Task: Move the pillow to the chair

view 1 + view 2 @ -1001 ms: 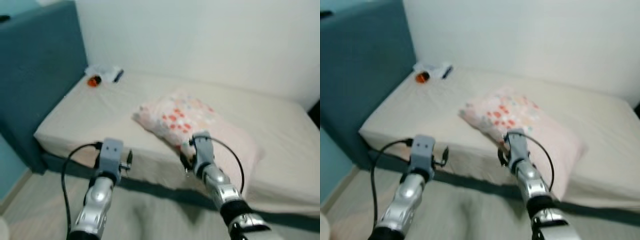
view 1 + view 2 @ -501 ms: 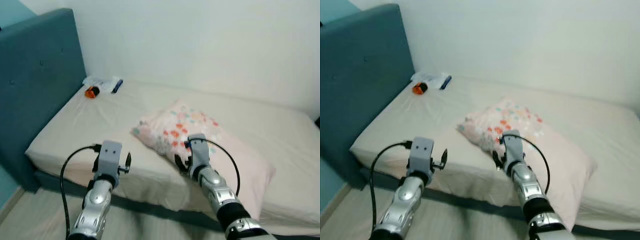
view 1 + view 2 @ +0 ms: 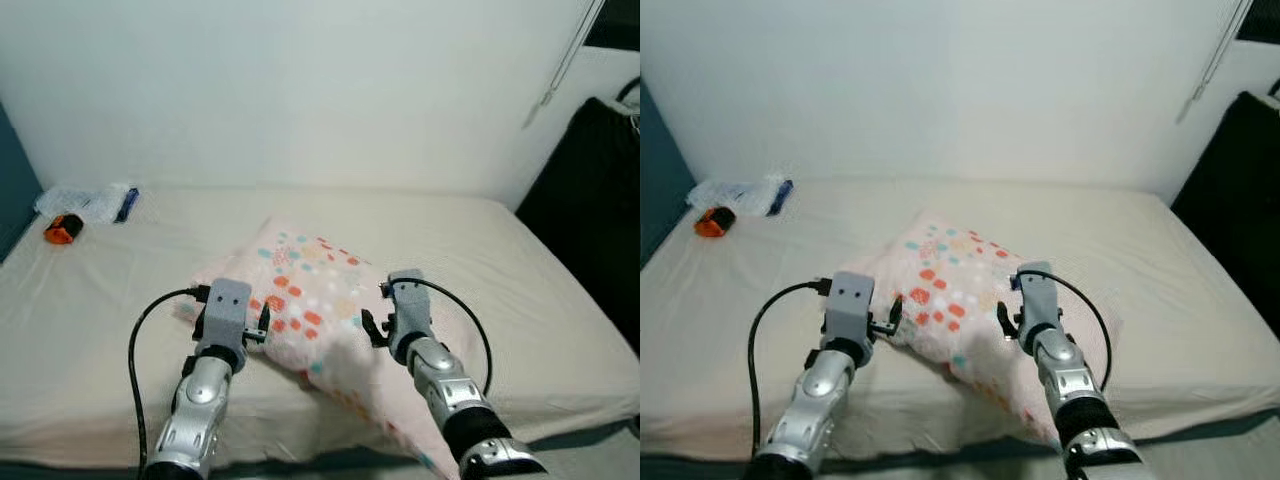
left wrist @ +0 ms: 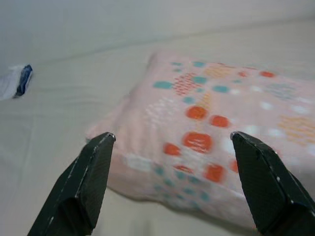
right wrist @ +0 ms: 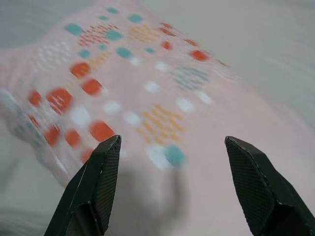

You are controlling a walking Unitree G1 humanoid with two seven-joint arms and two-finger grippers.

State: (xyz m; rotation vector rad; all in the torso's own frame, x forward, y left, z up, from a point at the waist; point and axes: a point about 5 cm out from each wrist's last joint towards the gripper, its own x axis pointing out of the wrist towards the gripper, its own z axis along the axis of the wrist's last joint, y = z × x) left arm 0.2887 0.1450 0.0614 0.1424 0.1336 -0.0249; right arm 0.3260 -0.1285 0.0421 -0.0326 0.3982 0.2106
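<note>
A pink pillow with orange and teal dots lies on the beige bed, near its front edge. My left gripper is open and points at the pillow's left end from just in front of it. My right gripper is open above the pillow's right half. Both silver arms reach forward from the bottom of the eye views, the left wrist at the pillow's near left corner and the right wrist over its near right part. A black chair back stands at the far right.
An orange object and a clear packet with a blue item lie at the bed's far left. A white wall runs behind the bed. The dark teal headboard edges the left side. A thin cord hangs at upper right.
The camera has swung right and closer to the bed: the headboard has slid out to the left and the black chair has come into view. Both grippers now sit over the pillow.
</note>
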